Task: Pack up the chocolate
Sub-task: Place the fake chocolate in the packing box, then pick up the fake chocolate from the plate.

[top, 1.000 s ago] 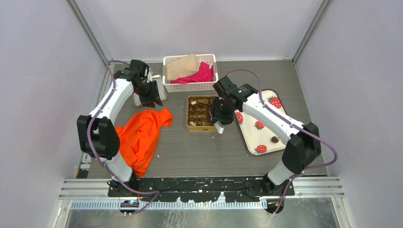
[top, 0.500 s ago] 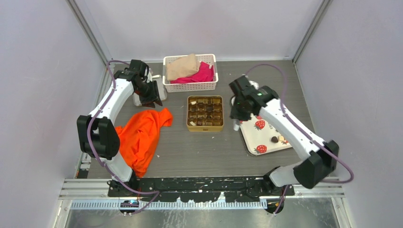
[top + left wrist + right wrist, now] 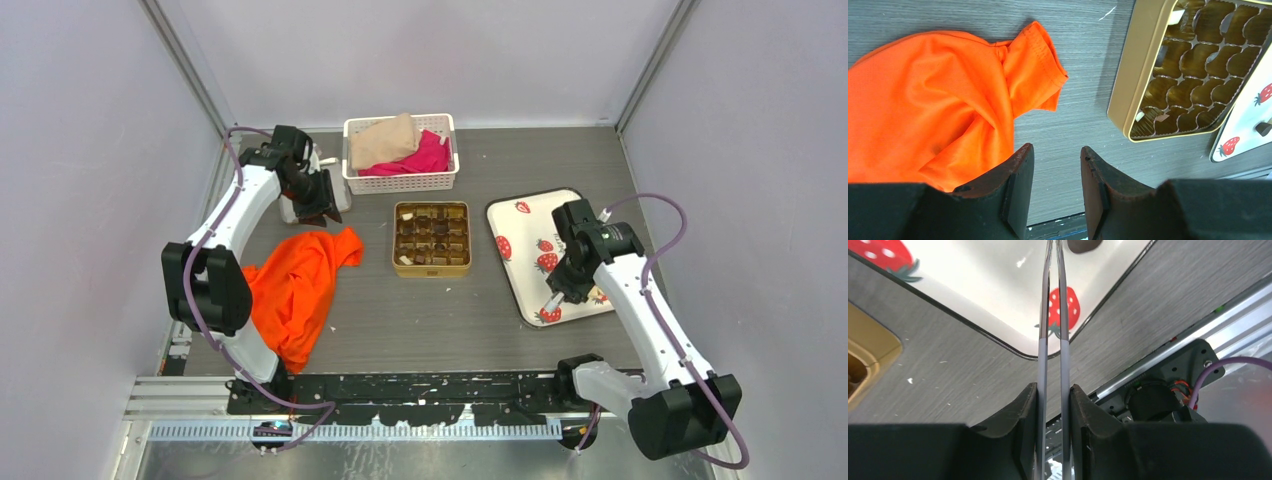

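Observation:
The gold tin (image 3: 402, 268) sits mid-table with its compartments nearly all empty. One dark chocolate (image 3: 1083, 244) lies on the strawberry-print tray (image 3: 520, 220), at the top edge of the right wrist view. My right gripper (image 3: 1054, 387) is shut on a pair of thin metal tongs (image 3: 1053, 315) whose narrow blades reach out over the tray, their tips just left of that piece. From above, the right gripper (image 3: 563, 288) hangs over the tray's near end. My left gripper (image 3: 1057, 150) is open and empty, over bare table beside the orange cloth (image 3: 933, 105).
A white basket (image 3: 400, 183) with beige and pink cloths stands at the back. The orange cloth (image 3: 298, 280) is spread at the left. A small white object (image 3: 290, 208) sits under the left arm (image 3: 245, 200). The black mounting rail (image 3: 420, 385) runs along the front edge.
My right arm swung from the gold tin rightward and nearer, out over the strawberry tray, and its jaws narrowed on the tongs. The left arm has not moved.

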`<state>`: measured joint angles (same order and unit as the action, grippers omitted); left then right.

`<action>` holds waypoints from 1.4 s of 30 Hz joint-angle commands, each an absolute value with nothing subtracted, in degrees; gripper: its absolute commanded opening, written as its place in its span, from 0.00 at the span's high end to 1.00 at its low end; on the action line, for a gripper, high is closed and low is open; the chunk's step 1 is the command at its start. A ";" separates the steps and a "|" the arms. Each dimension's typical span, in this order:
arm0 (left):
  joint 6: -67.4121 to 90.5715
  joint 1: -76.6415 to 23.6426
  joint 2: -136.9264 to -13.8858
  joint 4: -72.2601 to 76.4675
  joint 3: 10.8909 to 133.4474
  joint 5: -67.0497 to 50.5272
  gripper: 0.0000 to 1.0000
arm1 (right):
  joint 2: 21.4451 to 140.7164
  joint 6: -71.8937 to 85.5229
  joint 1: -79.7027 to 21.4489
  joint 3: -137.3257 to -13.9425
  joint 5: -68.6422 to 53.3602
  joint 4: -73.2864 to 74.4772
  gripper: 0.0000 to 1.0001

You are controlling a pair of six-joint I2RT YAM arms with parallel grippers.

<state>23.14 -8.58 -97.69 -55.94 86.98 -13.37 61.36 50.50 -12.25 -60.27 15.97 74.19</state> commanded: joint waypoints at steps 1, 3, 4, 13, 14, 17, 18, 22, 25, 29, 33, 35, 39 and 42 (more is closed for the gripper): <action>22.11 -8.17 -97.78 -54.22 89.25 -14.62 0.59 | 59.99 54.05 -11.84 -58.07 14.67 73.24 0.68; 21.91 -8.17 -97.58 -54.24 89.09 -14.43 0.59 | 59.57 54.67 -11.83 -57.20 14.17 73.16 0.67; 21.89 -8.17 -97.56 -54.27 88.97 -14.33 0.59 | 59.25 55.06 -11.78 -56.76 14.13 73.10 0.66; 21.93 -8.17 -97.91 -54.23 89.21 -14.76 0.59 | 57.05 56.33 -11.77 -55.02 13.17 73.54 0.65; 22.01 -8.17 -97.92 -54.23 89.14 -14.84 0.59 | 56.96 56.34 -11.77 -54.98 13.21 73.58 0.65; 22.12 -8.17 -97.87 -54.06 88.76 -14.94 0.59 | 56.81 56.66 -11.75 -54.69 13.14 73.49 0.64; 22.21 -8.17 -97.83 -53.93 88.63 -14.90 0.59 | 56.68 56.95 -11.74 -54.56 12.93 73.41 0.64; 22.41 -8.17 -97.57 -53.54 88.08 -14.85 0.59 | 55.55 57.97 -11.78 -53.47 13.15 73.81 0.63; 22.50 -8.17 -97.81 -53.59 88.19 -15.01 0.59 | 55.41 58.46 -11.74 -52.85 13.39 74.01 0.62; 22.75 -8.17 -98.08 -53.28 88.31 -15.37 0.59 | 55.47 59.10 -11.75 -52.36 13.47 73.94 0.61; 22.76 -8.17 -98.26 -53.36 88.72 -15.60 0.59 | 54.21 60.04 -11.74 -52.49 13.63 74.03 0.61; 22.60 -8.17 -98.34 -53.56 88.91 -15.51 0.59 | 54.15 60.22 -11.71 -51.99 13.85 74.58 0.60; 22.37 -8.17 -98.63 -53.87 89.25 -15.49 0.59 | 53.27 61.70 -11.81 -50.33 14.00 75.08 0.60; 22.32 -8.17 -98.77 -53.96 89.59 -15.55 0.59 | 52.40 62.41 -11.80 -50.09 14.93 75.05 0.59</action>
<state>22.41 -8.56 -98.89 -55.09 86.98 -14.57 54.35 59.75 -11.88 -50.17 12.38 74.50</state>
